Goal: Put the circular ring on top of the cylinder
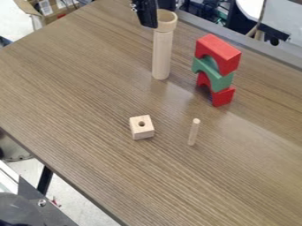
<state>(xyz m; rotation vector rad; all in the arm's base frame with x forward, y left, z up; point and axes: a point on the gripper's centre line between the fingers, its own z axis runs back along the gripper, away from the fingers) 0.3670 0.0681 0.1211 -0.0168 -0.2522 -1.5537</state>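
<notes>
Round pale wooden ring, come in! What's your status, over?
Black gripper: right at the ring. Ring: atop the tall pale wooden cylinder. In the way: nothing seen; red-and-green block stack stands apart.

Gripper (152,14): black, at the top edge, about midway across
Pose: hanging down, tilted slightly, lower end toward the right

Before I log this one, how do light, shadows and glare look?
Camera view: soft, fairly even light, with at most faint, soft-edged shadows by the cube and the peg; no harsh glare on the table; the red top block is brighter on its upper face than underneath its arch.
</notes>
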